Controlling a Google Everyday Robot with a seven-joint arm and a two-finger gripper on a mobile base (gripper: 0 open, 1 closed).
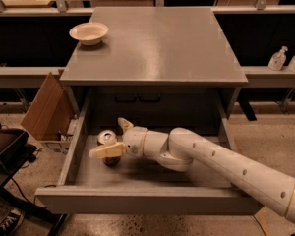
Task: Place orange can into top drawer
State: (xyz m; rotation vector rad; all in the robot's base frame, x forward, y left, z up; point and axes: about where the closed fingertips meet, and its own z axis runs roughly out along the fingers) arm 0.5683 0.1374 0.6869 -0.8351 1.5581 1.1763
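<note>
Between the gripper's (106,137) spread-apart fingers (108,151), the orange can (107,136) stands upright in the top drawer (147,201), its long axis vertical and its top up.

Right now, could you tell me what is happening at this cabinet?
The robot's arm reaches into the open top drawer, with its gripper at the orange can in the drawer's left part, as the camera sees it. The can is upright, inside the drawer. A cream bowl sits on the cabinet top.

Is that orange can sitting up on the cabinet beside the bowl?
No, the orange can is down in the open top drawer, at the gripper, not beside the bowl.
</note>
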